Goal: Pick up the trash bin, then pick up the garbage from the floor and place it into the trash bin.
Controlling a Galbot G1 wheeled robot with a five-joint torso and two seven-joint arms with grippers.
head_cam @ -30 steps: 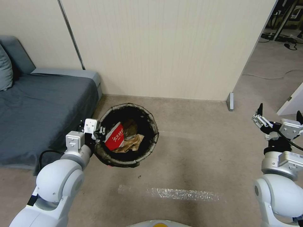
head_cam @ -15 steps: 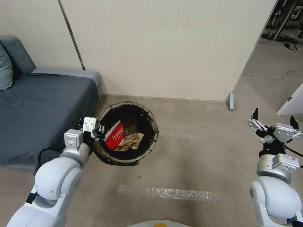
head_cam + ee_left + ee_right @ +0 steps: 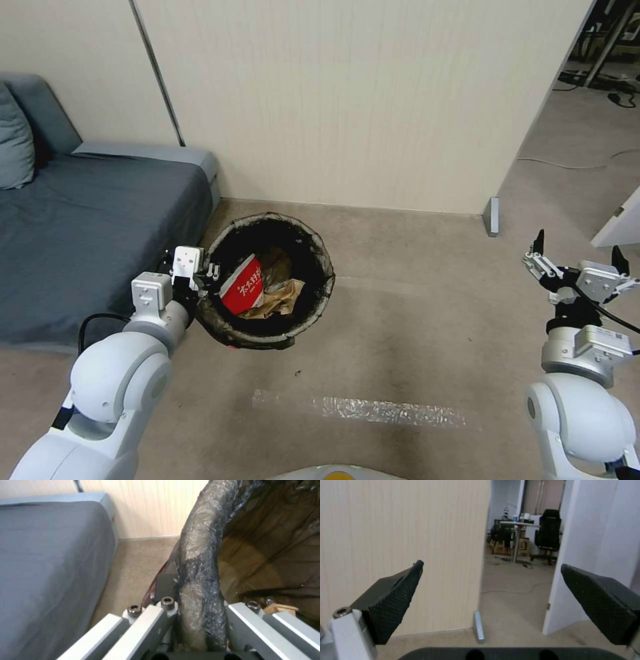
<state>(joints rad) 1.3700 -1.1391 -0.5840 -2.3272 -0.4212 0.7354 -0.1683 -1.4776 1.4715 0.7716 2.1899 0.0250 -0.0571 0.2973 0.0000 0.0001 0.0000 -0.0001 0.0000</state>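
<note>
While the left pincer [image 3: 212,275] clamps it, the trash bin's [image 3: 313,233] rim sits between the jaws.

The head camera is looking down on the trash bin [image 3: 267,280]; the left wrist camera is hugging its rim [image 3: 200,562]; the right wrist camera is facing a doorway [image 3: 516,555].

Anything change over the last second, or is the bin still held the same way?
The right gripper dropped a little, staying open and empty. The camera shifted slightly, so wall and sofa slid in the picture. The left gripper stays clamped on the trash bin rim, with the red wrapper and tan paper inside as before.
</note>
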